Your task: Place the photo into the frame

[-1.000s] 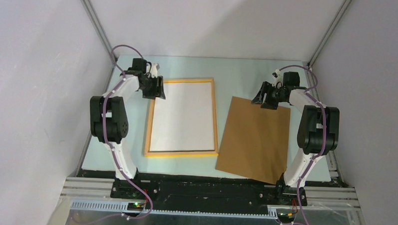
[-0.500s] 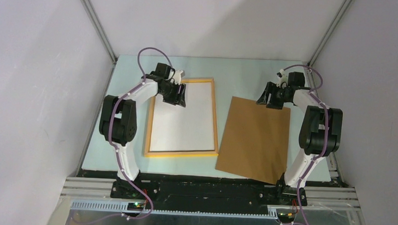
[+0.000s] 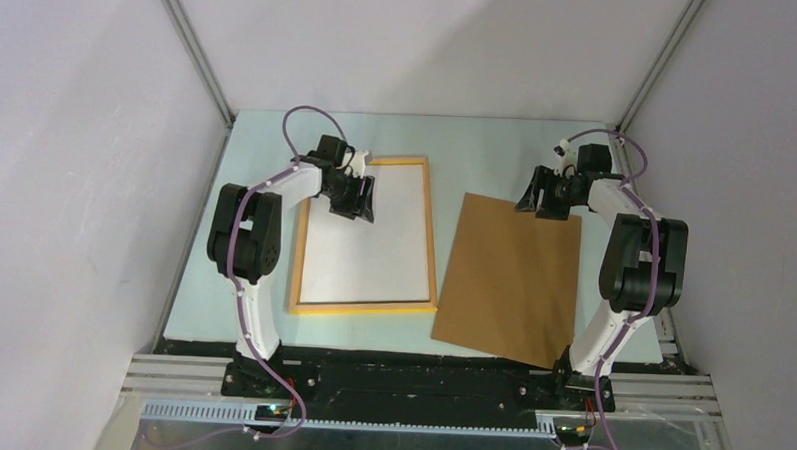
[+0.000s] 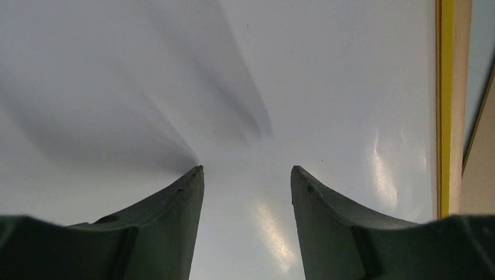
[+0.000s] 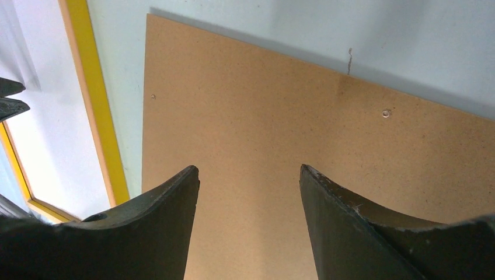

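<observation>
The yellow-orange frame (image 3: 432, 236) lies flat on the table's left half. A glossy white sheet (image 3: 373, 254) fills its opening; it may be the photo face down, but no printed side shows. My left gripper (image 3: 361, 206) hovers open over the sheet's far left part. In the left wrist view its fingers (image 4: 175, 210) stand apart above the white sheet (image 4: 292, 70), with the frame's right bar (image 4: 445, 105) at the edge. My right gripper (image 3: 537, 202) is open over the far edge of the brown backing board (image 3: 508, 279), nothing between its fingers (image 5: 344, 210).
The brown board (image 5: 280, 105) lies flat to the right of the frame (image 5: 96, 99), a narrow strip of pale table between them. Grey walls and metal rails enclose the table on three sides. Both arm bases stand at the near edge.
My left gripper has swung right, from the frame's far left corner to a spot over the white sheet. The right gripper has barely shifted. Both stay open.
</observation>
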`<action>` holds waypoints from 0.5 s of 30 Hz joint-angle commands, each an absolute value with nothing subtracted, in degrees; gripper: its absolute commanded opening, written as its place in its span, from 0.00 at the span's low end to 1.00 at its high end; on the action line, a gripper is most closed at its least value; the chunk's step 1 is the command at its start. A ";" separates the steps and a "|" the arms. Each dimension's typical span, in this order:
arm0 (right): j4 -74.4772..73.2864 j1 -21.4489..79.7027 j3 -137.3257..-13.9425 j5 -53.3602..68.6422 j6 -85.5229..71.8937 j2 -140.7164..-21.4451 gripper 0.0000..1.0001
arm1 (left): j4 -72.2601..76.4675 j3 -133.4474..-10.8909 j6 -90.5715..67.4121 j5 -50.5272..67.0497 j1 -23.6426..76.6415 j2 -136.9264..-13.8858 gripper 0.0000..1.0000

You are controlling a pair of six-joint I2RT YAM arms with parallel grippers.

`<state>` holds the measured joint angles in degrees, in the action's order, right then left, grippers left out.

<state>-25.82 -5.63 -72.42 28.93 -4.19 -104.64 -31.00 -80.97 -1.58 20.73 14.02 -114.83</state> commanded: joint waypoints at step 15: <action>-25.27 -6.68 -71.48 29.88 -3.52 -102.11 0.68 | -29.04 -79.70 -4.18 17.37 14.28 -114.37 0.62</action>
<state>-25.85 -6.46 -71.99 28.99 -4.21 -104.60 -30.15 -80.51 -3.16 19.59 14.04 -114.83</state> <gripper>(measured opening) 0.681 0.616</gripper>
